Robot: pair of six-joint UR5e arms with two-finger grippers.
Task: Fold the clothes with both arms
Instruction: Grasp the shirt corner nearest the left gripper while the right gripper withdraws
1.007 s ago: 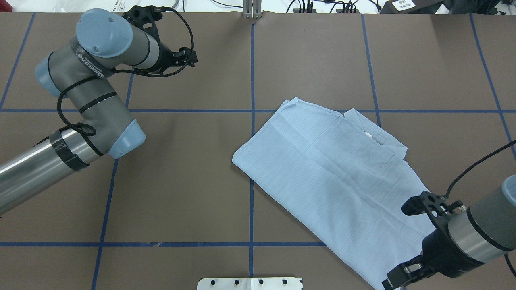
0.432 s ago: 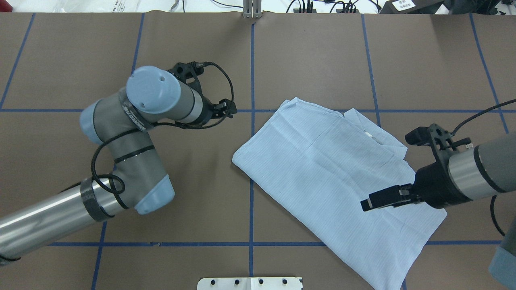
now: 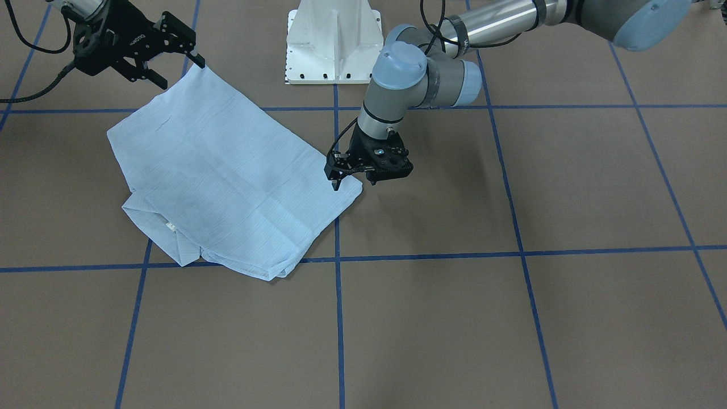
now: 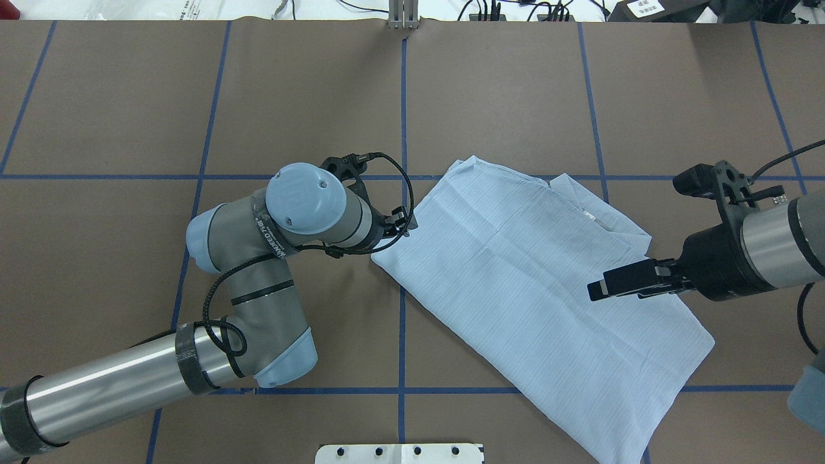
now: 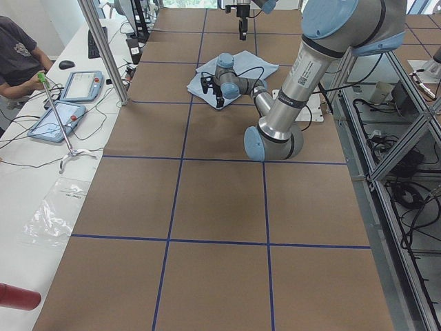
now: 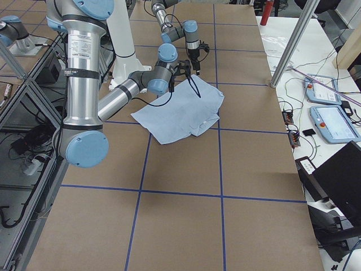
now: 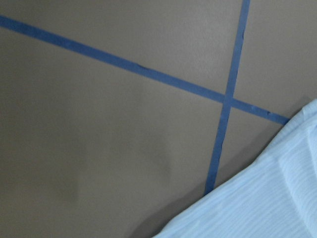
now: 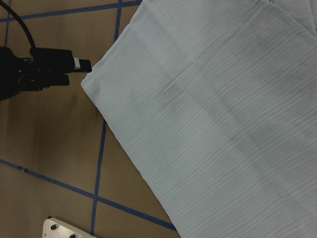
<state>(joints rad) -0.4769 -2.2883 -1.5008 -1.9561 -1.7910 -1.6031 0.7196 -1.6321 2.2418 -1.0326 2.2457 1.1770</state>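
Shirt (image 4: 535,283): one item, light blue, thin cloth with fine stripes. It is folded into a long four-cornered slab and is lying flat on the table (image 4: 129,96), in front of the white base (image 4: 399,453) and mostly to the robot's right of it.

Long axis: it is running on a slant. One short end is lying near the base on the robot's right. The other is reaching away from the base toward the table's middle line.

Collar (image 4: 602,216): it is showing along the long edge turned away from the base, with folded flaps and a small white spot too small to identify.

Surface: smooth, with faint straight creases crossing the top layer.

Left gripper (image 3: 352,183): black and pointing down. It is hanging at the shirt corner that lies straight out from the base. Its fingers are standing apart with nothing between them. One tip is sitting over the cloth's edge; whether it is touching cannot be told.

Right gripper (image 3: 179,71): black, with fingers spread wide and holding nothing. It is hovering above the shirt, to the robot's right of the base.

Table cover: matte brown, with blue tape lines (image 4: 402,322) dividing it into squares.

Base: white metal, ending in a flat plate with bolt holes.
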